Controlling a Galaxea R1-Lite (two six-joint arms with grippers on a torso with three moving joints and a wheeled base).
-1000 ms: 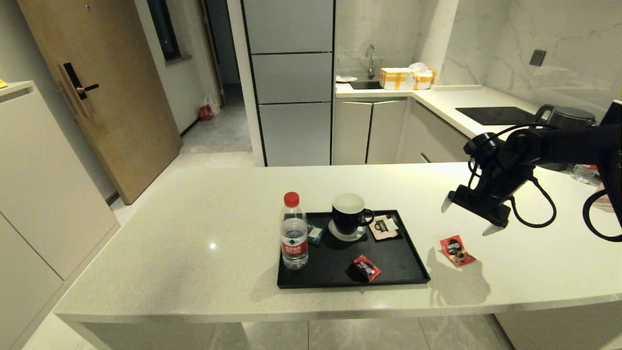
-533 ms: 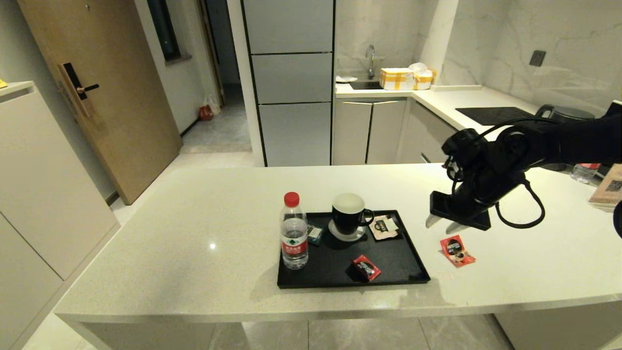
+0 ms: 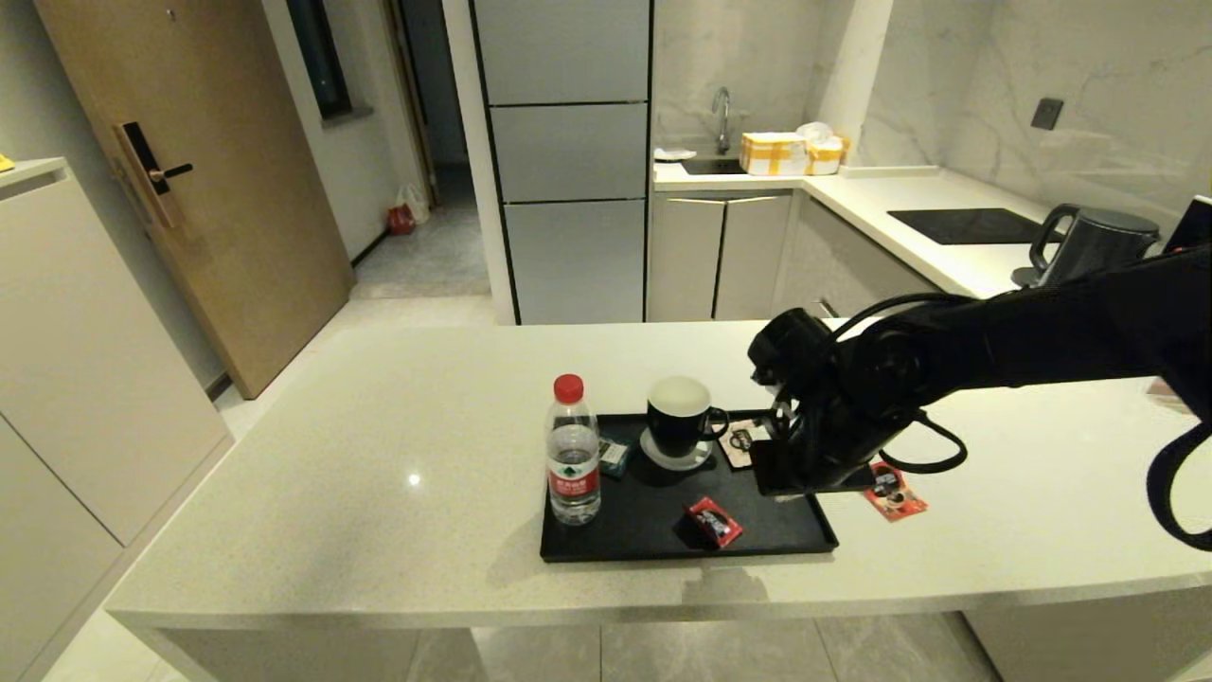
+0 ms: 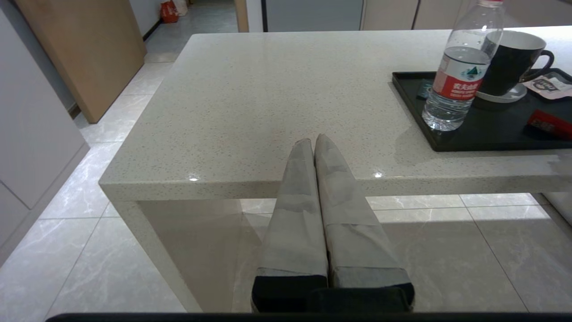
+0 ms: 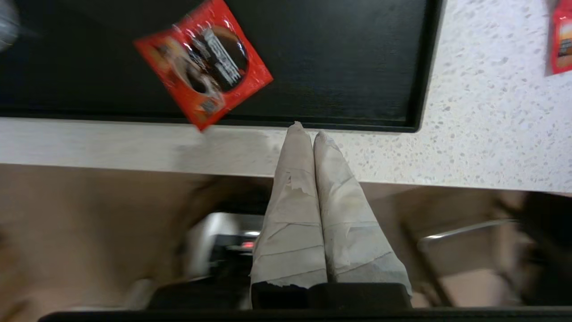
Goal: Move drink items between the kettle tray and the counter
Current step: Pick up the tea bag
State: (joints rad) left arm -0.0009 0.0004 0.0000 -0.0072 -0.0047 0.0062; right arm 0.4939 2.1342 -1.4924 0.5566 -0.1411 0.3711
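A home kitchen: a pale speckled stone bench stands in front, and behind it are grey cabinets, a sink with a tap, a black hob, a kettle, marble walls and a wooden entrance door at the far left.

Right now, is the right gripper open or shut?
Shut and empty: the right gripper's fingers press together with nothing between them, above the kettle tray's edge.

The right tool itself hides behind its own wrist in the head view. That wrist covers part of the cream sachet and the red sachet on the bench.
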